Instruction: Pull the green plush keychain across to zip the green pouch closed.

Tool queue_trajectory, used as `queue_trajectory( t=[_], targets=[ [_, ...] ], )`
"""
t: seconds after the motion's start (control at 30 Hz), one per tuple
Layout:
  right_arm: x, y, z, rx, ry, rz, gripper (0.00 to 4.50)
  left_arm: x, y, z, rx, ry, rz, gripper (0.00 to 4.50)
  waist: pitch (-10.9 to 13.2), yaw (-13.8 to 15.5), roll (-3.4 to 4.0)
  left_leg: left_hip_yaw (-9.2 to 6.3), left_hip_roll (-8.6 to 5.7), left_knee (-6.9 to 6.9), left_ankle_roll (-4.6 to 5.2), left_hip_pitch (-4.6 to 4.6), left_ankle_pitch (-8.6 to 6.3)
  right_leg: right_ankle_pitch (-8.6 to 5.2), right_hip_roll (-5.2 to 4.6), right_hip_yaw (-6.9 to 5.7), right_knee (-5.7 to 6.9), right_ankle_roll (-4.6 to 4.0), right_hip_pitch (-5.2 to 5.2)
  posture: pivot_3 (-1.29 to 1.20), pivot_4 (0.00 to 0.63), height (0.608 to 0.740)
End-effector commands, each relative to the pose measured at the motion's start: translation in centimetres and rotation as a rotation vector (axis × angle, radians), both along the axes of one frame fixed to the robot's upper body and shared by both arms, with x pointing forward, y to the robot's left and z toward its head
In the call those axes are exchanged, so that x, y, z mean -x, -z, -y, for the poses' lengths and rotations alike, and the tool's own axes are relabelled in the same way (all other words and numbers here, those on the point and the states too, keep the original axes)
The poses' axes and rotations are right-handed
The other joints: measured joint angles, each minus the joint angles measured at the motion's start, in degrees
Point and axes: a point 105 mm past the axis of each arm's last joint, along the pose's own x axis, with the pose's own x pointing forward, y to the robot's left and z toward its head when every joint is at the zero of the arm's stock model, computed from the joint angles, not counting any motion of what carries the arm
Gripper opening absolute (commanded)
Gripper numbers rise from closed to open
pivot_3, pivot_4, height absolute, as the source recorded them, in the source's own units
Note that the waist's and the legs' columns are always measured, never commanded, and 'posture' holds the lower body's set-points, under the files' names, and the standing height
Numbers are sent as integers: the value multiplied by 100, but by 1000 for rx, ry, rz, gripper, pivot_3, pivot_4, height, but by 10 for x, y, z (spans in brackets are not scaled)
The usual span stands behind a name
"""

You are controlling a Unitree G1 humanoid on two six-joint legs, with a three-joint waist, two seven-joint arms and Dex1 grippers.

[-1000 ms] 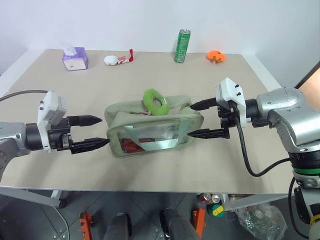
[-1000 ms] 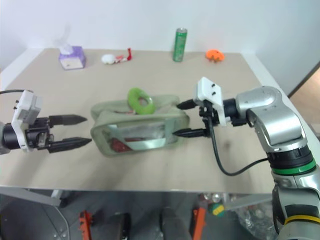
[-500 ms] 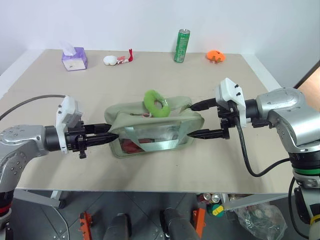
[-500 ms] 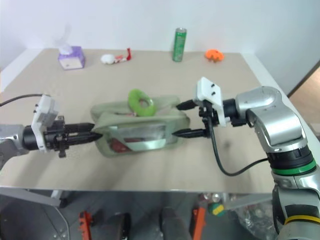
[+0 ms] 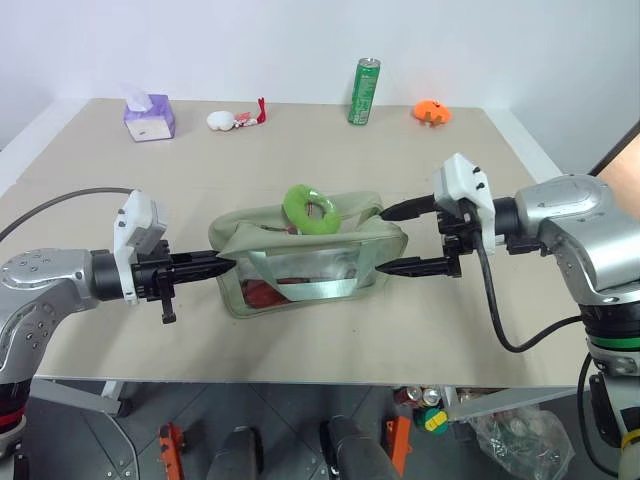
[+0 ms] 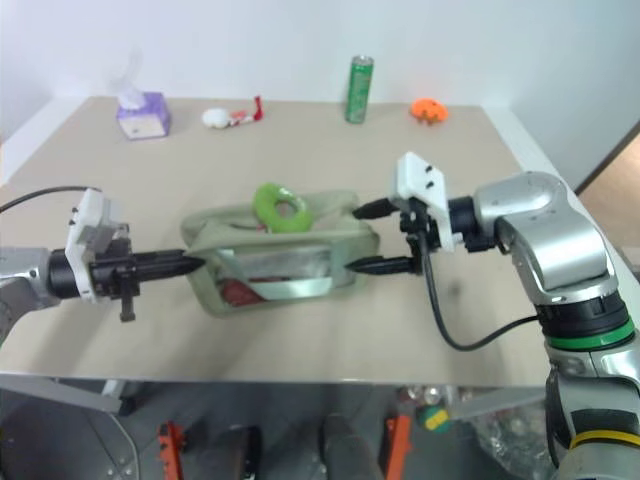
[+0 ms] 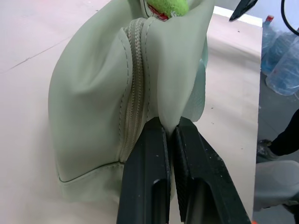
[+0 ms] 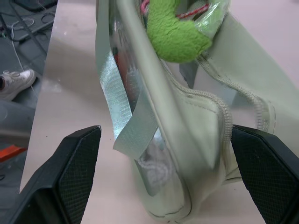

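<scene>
The soft pouch (image 5: 305,262) is pinched by the left end effector (image 5: 228,264); the light keychain (image 5: 309,208) awaits the wide-open right end effector (image 5: 389,240).

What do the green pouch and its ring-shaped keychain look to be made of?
Green pouch: seemingly matte, smooth synthetic fabric that creases softly, with a stitched zipper; its clear glossy front panel looks plastic. Green plush keychain: fuzzy lime pile, likely soft polyester plush.

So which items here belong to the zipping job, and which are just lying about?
Job:
green pouch
green plush keychain
left tool, shut on the pouch's end
right tool, open

Lying about:
green can
purple tissue box
orange toy
white-and-red toy
</scene>
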Motion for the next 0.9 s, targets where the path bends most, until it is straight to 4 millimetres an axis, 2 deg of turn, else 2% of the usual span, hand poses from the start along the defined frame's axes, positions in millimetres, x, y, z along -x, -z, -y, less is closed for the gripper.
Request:
queue_trajectory(
  t=[0.03,0.13,0.3,0.53,0.9],
  targets=[
    [6,-41,9,-94,2,102,4500,1,-3,1,-5,8,32,28,-1,0,-1,0,0,0,0,0,0,0,0,0,0,0,0,0,150,740],
    [12,-56,1,-178,-45,121,4500,1,-2,2,-7,11,32,28,-1,-3,-1,-3,2,-1,0,1,0,0,1,-3,-1,0,2,0,150,740],
    [2,-64,-18,-240,-19,142,4500,0,-1,3,-5,17,35,28,0,-5,0,-1,2,-1,4,5,3,6,3,0,0,-1,2,0,150,740],
    [-1,-58,-40,-198,-44,153,4500,0,-1,5,-4,21,39,28,0,2,0,0,0,-1,4,1,3,4,-1,0,-2,1,3,0,150,740],
    [-21,-43,-66,-94,-67,208,4500,0,-3,7,4,22,46,28,-1,4,0,-1,1,1,4,1,3,6,-2,-2,-3,0,3,0,150,740]
  ],
)
